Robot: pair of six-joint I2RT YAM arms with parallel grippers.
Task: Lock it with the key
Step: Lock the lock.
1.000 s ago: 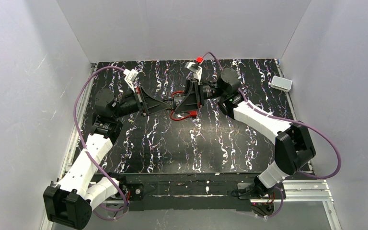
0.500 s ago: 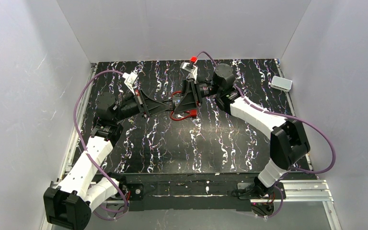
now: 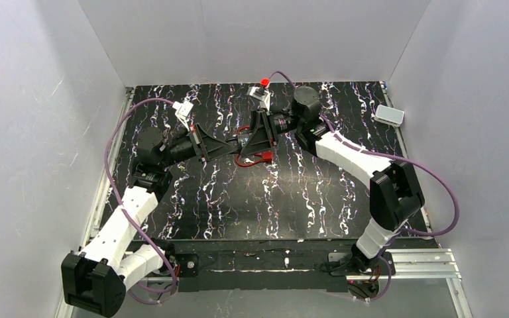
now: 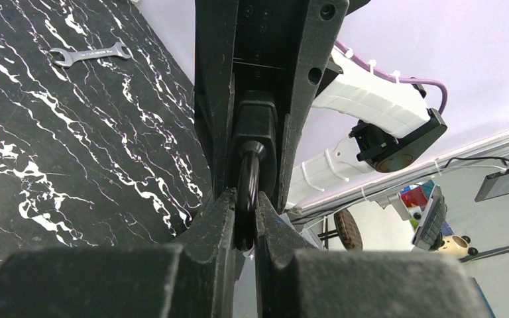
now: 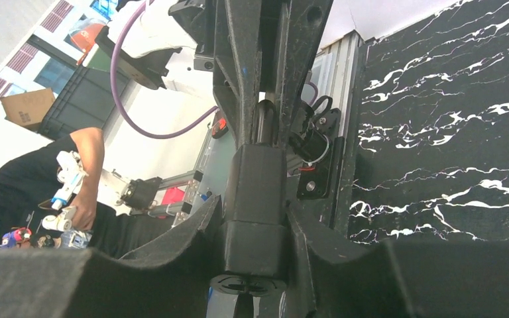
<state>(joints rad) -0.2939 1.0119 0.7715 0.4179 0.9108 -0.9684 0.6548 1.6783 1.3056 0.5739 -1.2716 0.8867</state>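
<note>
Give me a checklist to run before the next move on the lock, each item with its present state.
1. Left jaws pinch the shackle: ok.
2. Right jaws clamp the lock body: ok.
3. Shackle pushed fully into the lock body: cannot tell.
4. Key in hand: not ok; both jaws are taken up by the lock, and the key sticks out of the lock body.
5. Wrench out of the way: ok; it lies on the table, apart from both arms.

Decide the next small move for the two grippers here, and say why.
Probably the left gripper should press the shackle it pinches into the padlock body, which the right gripper clamps. The key looks to be in the keyway; turning comes later.
</note>
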